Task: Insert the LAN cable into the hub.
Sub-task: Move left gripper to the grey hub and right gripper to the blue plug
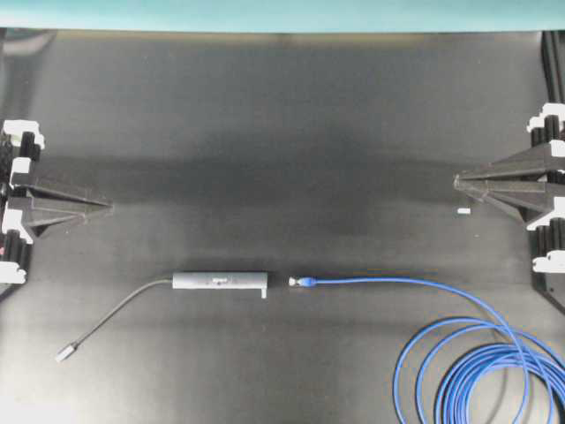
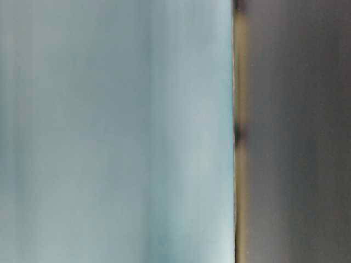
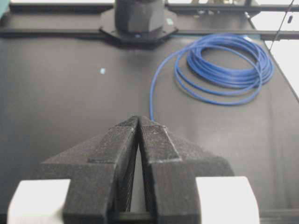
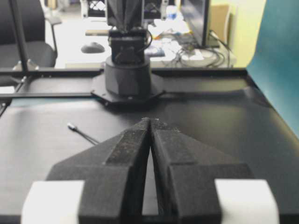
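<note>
On the desk [image 1: 282, 115], near edge: LAN cable [image 1: 468, 353] coiled at right, its plug [image 1: 300, 282] lined up just short of the hub [image 1: 219, 280], apart, seemingly staged for insertion. Further back, I see left claw [image 1: 106, 208] and right claw [image 1: 459, 182] clenched, empty, moving.

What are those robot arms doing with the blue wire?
Nothing yet. The left gripper and the right gripper are moving at the sides of the black table, their fingers shut and holding nothing. The hub, a little grey bar, lies in the middle. The LAN cable is coiled on the right, and its plug lies pointing at the hub's end with a small gap between them. It is not plugged in yet.
</note>
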